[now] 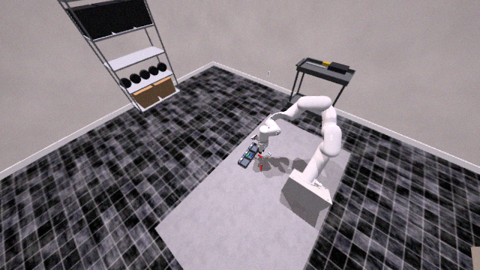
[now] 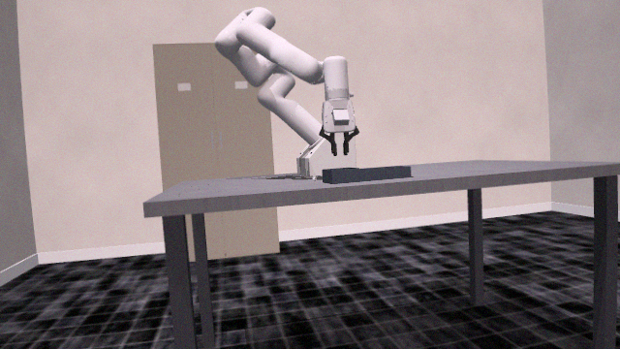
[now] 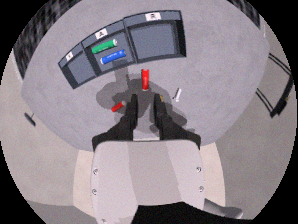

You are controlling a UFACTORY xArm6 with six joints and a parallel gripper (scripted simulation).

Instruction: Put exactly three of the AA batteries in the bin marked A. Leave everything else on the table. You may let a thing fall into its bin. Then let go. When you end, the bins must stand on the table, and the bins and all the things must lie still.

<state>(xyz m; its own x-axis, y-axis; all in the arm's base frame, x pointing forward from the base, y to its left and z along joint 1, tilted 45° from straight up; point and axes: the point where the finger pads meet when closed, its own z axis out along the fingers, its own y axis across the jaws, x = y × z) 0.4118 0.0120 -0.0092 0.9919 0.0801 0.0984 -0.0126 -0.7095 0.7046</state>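
Bin A [image 3: 90, 39] is the middle one of three joined dark bins. A green battery [image 3: 104, 47] and a blue battery [image 3: 113, 57] lie in it. A red battery [image 3: 145, 80] [image 1: 260, 156] lies on the table in front of the bins, just beyond the fingertips in the wrist view. Another red battery [image 3: 118, 107] [image 1: 261, 167] lies left of the fingers in the wrist view. My gripper [image 3: 145, 100] [image 2: 340, 151] is partly open with nothing between its fingers, pointing down above the table. Small things are hidden behind the bins in the exterior view.
Bin B [image 3: 154, 40] is empty, right of bin A in the wrist view; the smaller left bin [image 3: 80, 71] is also empty. A small white thing [image 3: 178, 94] [image 1: 269, 154] lies right of the fingers. A small yellowish thing [image 3: 161, 98] is partly hidden by the right finger.
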